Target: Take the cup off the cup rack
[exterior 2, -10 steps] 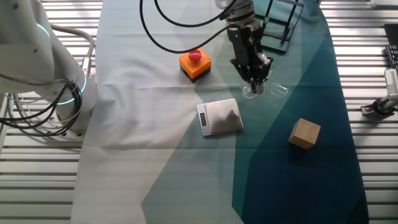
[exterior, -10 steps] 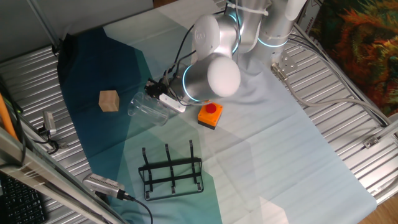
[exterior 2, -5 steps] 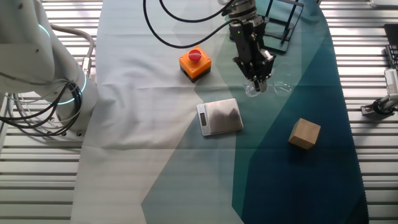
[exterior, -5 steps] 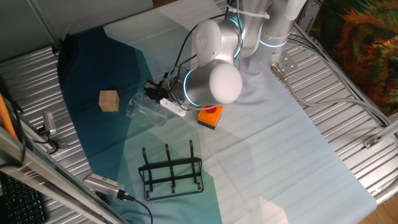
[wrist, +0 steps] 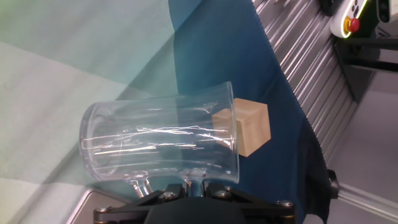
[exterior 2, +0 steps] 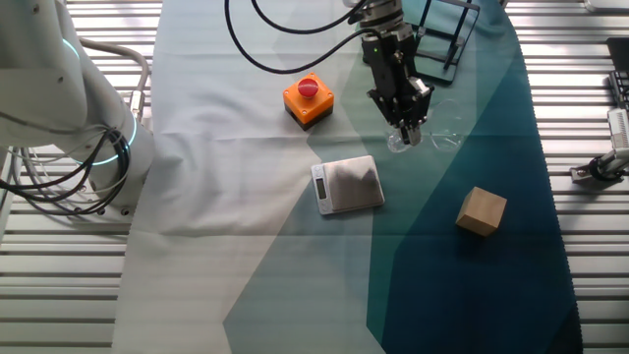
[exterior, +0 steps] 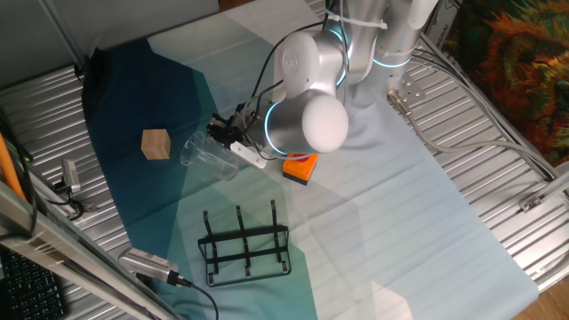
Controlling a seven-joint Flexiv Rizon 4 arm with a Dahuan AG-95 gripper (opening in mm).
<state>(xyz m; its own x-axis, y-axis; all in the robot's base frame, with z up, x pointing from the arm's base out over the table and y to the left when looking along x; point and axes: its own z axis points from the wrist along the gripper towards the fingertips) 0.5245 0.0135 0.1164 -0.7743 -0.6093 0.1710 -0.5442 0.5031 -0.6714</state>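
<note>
The cup [wrist: 158, 140] is a clear glass that lies on its side in the hand view, with the jaws closed on the glass piece under its rim. My gripper [wrist: 193, 183] holds it well above the cloth. In one fixed view the cup [exterior: 209, 153] hangs left of my gripper [exterior: 229, 138], well away from the black wire cup rack [exterior: 244, 244] at the front. In the other fixed view my gripper [exterior 2: 405, 130] holds the faint cup [exterior 2: 432, 138] below the rack [exterior 2: 442, 29].
A tan wooden cube [exterior: 156, 143] lies on the dark cloth close beyond the cup, also seen in the hand view [wrist: 252, 127]. An orange button box [exterior 2: 308, 101] and a flat grey metal plate [exterior 2: 347, 184] sit near the gripper. Metal slats border the cloth.
The gripper with the cup has shifted a little toward the wooden cube over the last second, and has hardly moved in the last half second. Rack and cube are unmoved.
</note>
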